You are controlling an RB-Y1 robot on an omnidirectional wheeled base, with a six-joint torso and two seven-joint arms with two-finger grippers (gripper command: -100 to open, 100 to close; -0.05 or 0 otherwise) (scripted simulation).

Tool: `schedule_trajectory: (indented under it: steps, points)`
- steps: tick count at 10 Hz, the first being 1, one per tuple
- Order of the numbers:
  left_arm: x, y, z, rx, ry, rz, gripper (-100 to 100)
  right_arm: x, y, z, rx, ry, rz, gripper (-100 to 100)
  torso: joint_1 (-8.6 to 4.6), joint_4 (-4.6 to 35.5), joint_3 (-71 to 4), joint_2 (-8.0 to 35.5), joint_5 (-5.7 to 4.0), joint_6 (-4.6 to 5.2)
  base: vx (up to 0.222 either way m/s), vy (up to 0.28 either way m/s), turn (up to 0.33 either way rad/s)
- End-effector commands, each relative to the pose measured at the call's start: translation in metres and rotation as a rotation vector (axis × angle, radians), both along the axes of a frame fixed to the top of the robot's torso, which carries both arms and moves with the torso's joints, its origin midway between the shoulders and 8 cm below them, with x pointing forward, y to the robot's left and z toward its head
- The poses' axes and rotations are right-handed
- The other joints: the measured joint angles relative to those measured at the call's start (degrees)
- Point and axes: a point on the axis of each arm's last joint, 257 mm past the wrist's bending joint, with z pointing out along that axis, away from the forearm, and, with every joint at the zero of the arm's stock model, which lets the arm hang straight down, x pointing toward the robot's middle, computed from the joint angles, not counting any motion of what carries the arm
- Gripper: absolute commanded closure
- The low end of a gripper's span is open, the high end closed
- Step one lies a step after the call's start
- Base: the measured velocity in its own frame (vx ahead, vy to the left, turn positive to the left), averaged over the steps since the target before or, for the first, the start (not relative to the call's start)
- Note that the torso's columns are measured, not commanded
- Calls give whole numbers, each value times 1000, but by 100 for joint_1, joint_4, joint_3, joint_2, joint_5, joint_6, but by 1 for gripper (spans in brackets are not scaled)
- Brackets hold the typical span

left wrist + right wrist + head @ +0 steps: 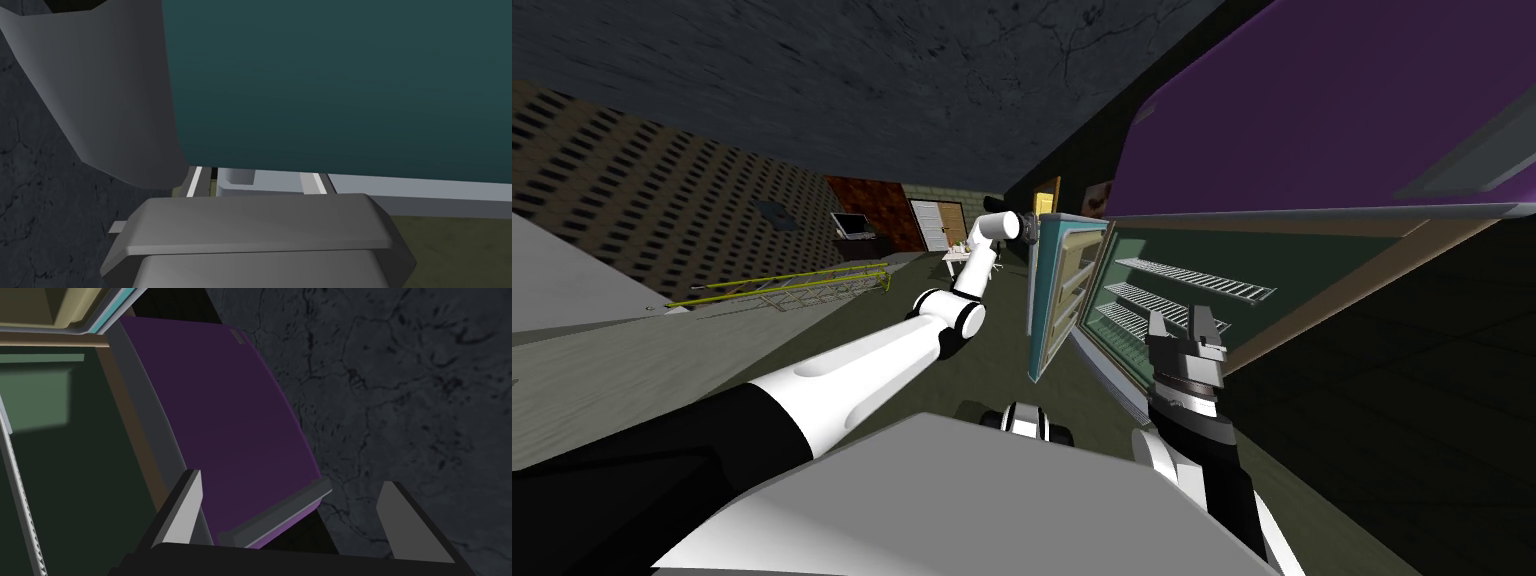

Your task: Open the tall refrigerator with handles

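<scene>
The tall refrigerator has a purple upper door (1312,110) that is closed and a teal lower door (1057,300) swung wide open. Wire shelves (1192,275) show in the green interior. My left arm reaches out straight, with the left gripper (1027,228) at the teal door's far top edge. In the left wrist view the teal door (325,85) is very close, and my left gripper (255,177) is open at a light grey handle piece (237,177). The right gripper (1187,325) stands open before the shelves. From my right gripper (294,480), the purple door (225,413) and its grey handle bar (275,515) lie just beyond.
A yellow ladder-like frame (802,285) lies on the floor to the left. A small white table (957,255) and a white room door (932,225) stand far back. A broad grey slab (115,90) sits beside the teal door near my left hand.
</scene>
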Motion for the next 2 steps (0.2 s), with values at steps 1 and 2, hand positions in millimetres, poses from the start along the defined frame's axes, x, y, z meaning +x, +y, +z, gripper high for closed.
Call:
schedule_trajectory:
  steps: [1, 2]
  points:
    - [0, 0, -2, -1, 3, -1, 0, 0, 0, 0, 0, 0, 0, 0, 9, -8, -1, -4, 6, -1, -5, 0, 1]
    - [0, 0, -3, -1, 6, -1, 0, 0, 0, 0, 0, 0, 0, 0, 15, -14, -1, -7, 10, -2, 0, 0, 0]
